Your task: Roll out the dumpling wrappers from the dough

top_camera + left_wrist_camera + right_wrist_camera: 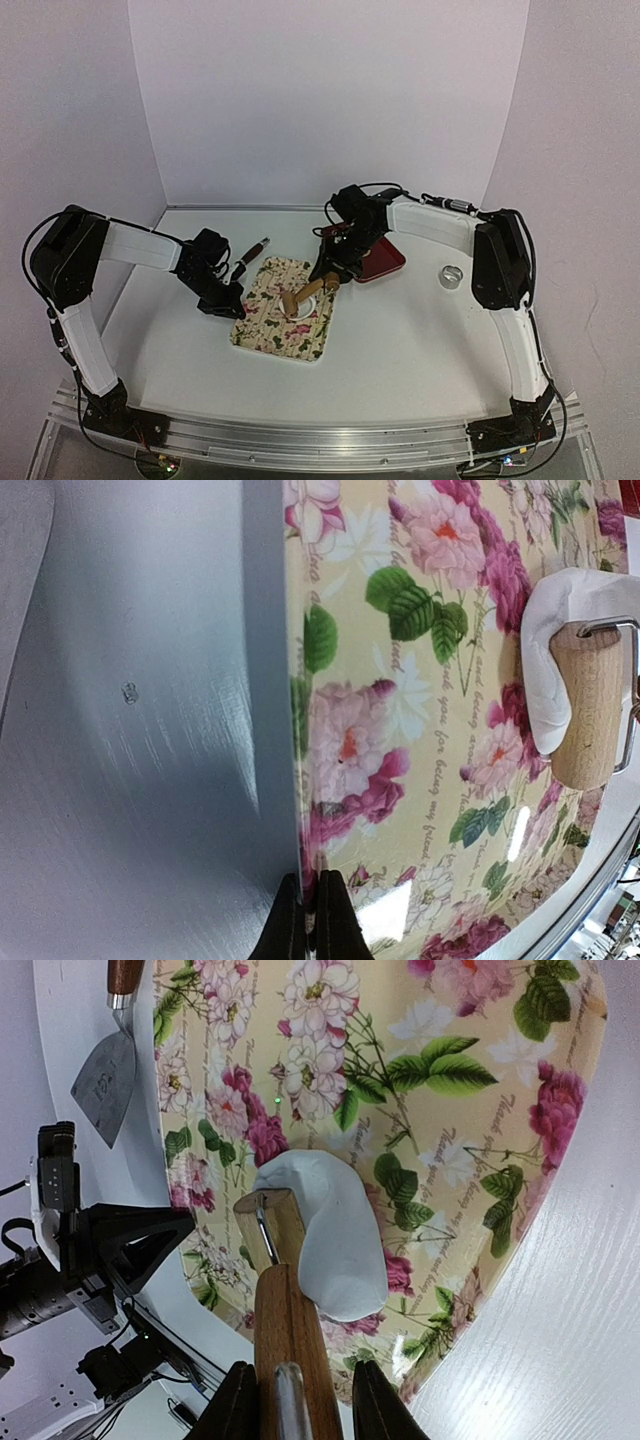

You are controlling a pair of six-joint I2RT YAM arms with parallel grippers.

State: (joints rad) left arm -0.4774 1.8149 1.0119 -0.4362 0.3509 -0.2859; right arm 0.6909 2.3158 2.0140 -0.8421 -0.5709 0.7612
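White walls stand behind and to both sides of a white tabletop. From above, a floral tray lies near the middle of the tabletop, a little toward the left. The left tool sits at the tray's left edge. The right tool reaches over the tray's far right corner and holds a wooden rolling pin. The pin's head rests on the white dough in the right half of the tray. A red tray lies just behind the right tool. A metal ring sits alone toward the tabletop's right edge. A scraper with a dark handle lies beside the floral tray's far left corner.

On the left wrist camera, the two dark fingers are pressed together, with the floral tray's thin rim pinched between them. Across the tray, the roller lies on the dough, which bulges out from under it.

On the right wrist camera, the right tool is partly closed, its fingers clamped on either side of the rolling pin's handle. The roller's end presses the edge of the dough, a flattened oval lump lying on the tray's flowers near its long edge. The scraper's blade lies on the tabletop off the tray's rim, and the left tool grips that same side.
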